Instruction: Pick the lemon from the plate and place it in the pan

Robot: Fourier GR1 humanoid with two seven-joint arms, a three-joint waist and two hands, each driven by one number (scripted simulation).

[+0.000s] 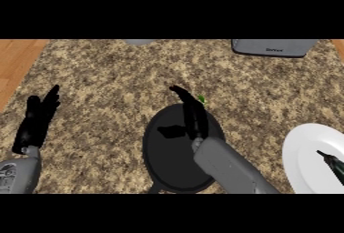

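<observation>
The black round pan (168,168) lies on the counter at the middle, its handle pointing toward the lower edge. My right hand (193,120) hangs over the pan's far half, fingers curled and pointing away from me. A small yellow-green sliver of the lemon (201,99) peeks out at the fingers' right side, just past the pan's far rim. The hand hides the rest of it. The white plate (306,159) sits at the right edge with no lemon on it. My left hand (35,123) rests open at the far left, fingers up.
A dark pointed object (332,164) lies across the plate's right part. A grey appliance (274,47) stands at the back right and another grey item (139,42) at the back middle. The counter's left edge meets a wooden floor (17,63).
</observation>
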